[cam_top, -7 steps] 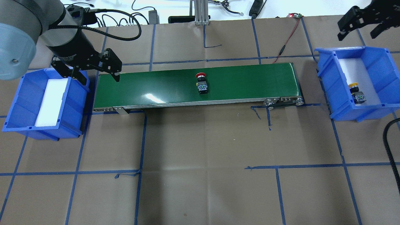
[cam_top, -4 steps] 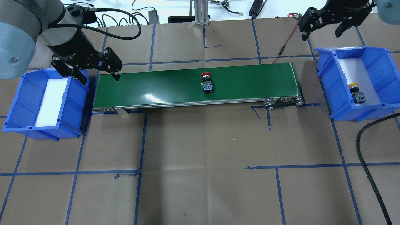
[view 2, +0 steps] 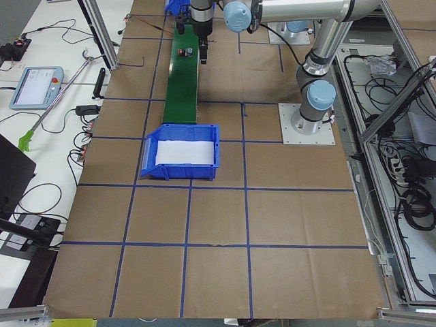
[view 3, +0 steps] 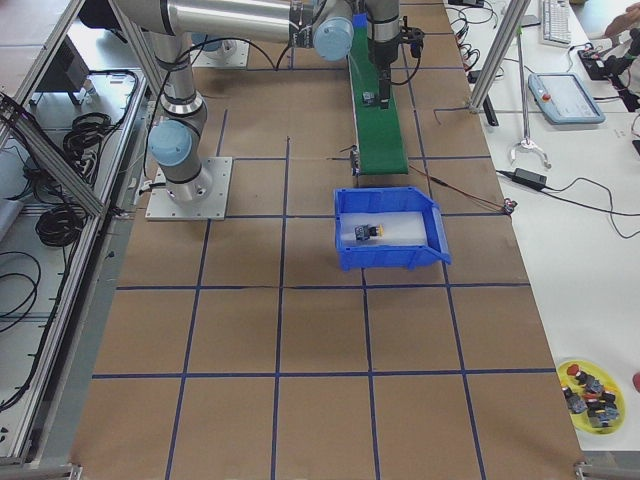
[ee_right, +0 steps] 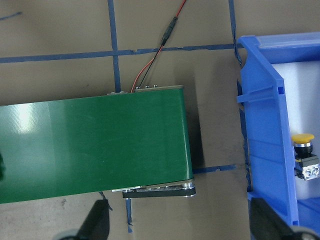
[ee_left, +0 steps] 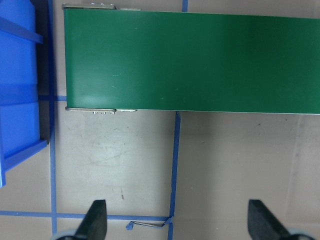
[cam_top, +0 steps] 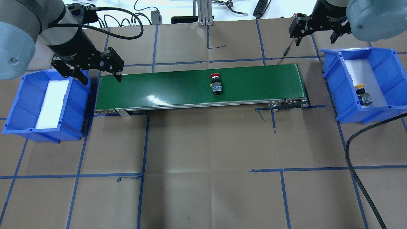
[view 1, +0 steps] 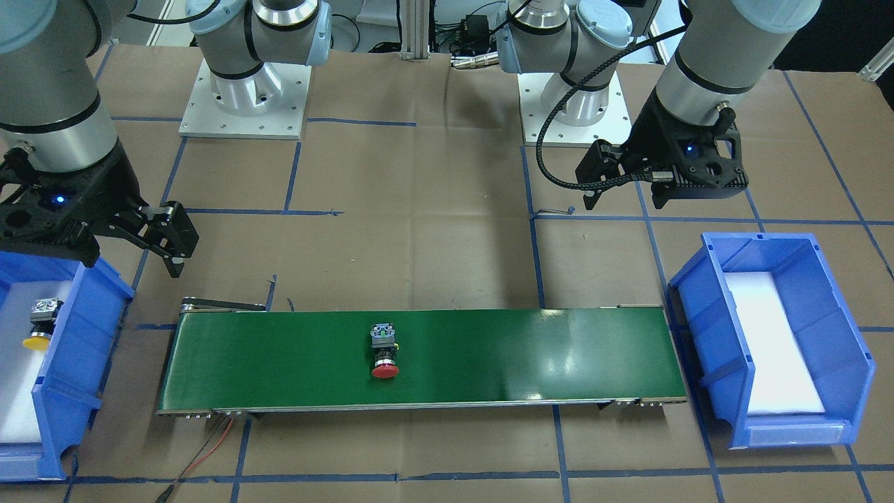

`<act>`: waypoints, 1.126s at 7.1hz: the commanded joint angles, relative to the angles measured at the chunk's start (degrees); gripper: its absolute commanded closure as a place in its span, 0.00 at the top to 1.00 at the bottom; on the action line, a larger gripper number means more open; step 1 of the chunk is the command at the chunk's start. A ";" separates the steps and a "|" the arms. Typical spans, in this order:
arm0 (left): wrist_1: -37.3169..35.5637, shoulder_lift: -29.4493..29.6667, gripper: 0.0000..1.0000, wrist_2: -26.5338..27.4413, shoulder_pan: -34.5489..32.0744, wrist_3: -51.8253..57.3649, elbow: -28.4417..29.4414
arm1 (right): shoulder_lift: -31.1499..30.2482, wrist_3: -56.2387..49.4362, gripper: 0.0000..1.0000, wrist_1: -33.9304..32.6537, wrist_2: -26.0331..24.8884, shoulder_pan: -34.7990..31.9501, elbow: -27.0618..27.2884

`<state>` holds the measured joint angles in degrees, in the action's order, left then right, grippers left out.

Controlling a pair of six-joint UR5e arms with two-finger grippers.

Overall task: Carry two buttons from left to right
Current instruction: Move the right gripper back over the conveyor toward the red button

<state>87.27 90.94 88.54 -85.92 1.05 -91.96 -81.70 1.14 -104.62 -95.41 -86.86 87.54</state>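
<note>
The brown-papered surface (cam_top: 203, 159) carries a green belt (cam_top: 159, 86) running from 9 to 3 o'clock. The red button (cam_top: 216, 85) has drifted further toward 3 o'clock and now lies just past the belt's middle. The right fingers (cam_top: 297, 31), spread and empty, have swung from above the right bin (cam_top: 381, 60) toward the belt's 3 o'clock end, probably to meet it. The yellow button (cam_top: 362, 94) already lies in that bin. The left fingers (cam_top: 114, 65) stay spread at the 9 o'clock end.

Left gripper (cam_top: 101, 78) fingers apart, empty; right gripper (cam_top: 315, 40) fingers apart, empty.
</note>
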 commanded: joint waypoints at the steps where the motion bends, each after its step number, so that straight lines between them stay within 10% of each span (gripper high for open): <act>1: 0.00 0.11 1.00 -0.03 0.05 0.00 0.29 | -0.04 0.88 0.99 1.17 0.13 -0.32 2.37; 8: 0.09 0.12 1.00 -0.21 0.05 0.00 0.12 | 0.23 -0.08 0.99 3.29 3.12 -0.32 2.64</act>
<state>87.33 91.04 88.39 -85.93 1.06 -91.77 -81.39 1.13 -101.28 -92.31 -87.19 90.17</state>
